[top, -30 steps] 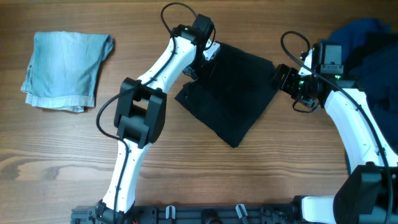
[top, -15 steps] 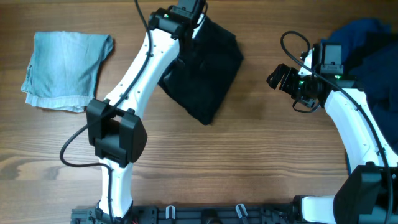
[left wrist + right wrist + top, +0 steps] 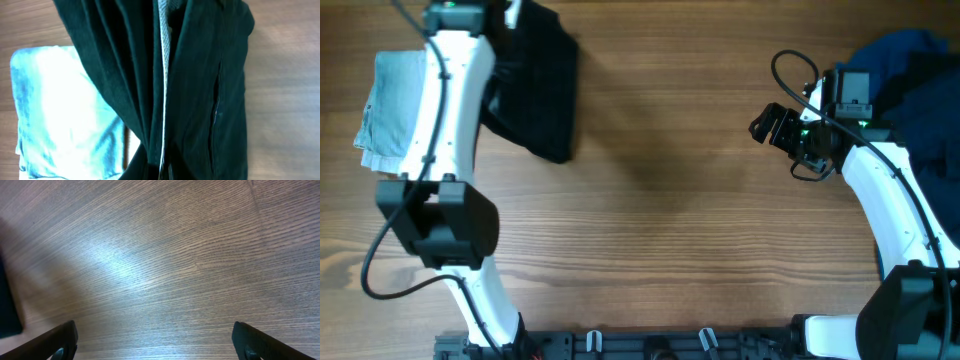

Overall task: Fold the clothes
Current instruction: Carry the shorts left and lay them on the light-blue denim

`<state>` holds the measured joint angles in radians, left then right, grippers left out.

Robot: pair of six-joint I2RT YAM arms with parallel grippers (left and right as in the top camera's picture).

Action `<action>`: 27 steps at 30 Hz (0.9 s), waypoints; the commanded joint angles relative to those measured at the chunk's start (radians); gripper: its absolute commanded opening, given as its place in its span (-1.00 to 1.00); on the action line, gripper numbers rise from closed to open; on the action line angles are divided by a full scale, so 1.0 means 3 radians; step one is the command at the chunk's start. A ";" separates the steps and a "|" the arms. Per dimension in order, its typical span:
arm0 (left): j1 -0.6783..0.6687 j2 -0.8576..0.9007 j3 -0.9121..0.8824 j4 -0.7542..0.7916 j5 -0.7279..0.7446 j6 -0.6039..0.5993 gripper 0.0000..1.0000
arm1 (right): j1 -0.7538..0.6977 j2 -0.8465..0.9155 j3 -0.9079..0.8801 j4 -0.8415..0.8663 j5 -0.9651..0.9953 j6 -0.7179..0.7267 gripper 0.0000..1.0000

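Black shorts (image 3: 535, 85) moved from desk (image 3: 670, 230) centre to just right of the denim piece (image 3: 395, 110).
Left tool (image 3: 508, 14) clamped on them, hanging; right tool (image 3: 762, 124) wide, empty, far right of denim. Likely stacking next.

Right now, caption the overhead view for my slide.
Left fingers shut on the black shorts beside the folded denim piece; right fingers open over the table.

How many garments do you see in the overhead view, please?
3: black shorts, top left; pale denim piece beside them, left edge; blue heap, top right, possibly hiding more.
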<state>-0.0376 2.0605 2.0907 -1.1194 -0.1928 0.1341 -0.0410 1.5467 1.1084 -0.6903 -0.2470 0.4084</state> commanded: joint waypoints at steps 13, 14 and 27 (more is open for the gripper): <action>0.1113 -0.0086 0.0013 0.0479 0.0155 0.0918 -0.92 | -0.0008 0.0024 -0.0006 0.0004 -0.0041 0.0046 1.00; 0.1155 -0.0075 0.0013 0.0487 0.0154 0.0968 -0.92 | -0.0008 0.0024 -0.0006 0.0005 -0.0041 0.0046 0.99; 0.1555 0.0277 0.0013 0.0679 0.0565 0.1025 -0.85 | -0.0008 0.0024 -0.0006 0.0005 -0.0041 0.0047 1.00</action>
<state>0.4095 2.0846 2.0895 -0.9268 -0.0746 0.4271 -0.0410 1.5467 1.1084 -0.6907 -0.2470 0.4084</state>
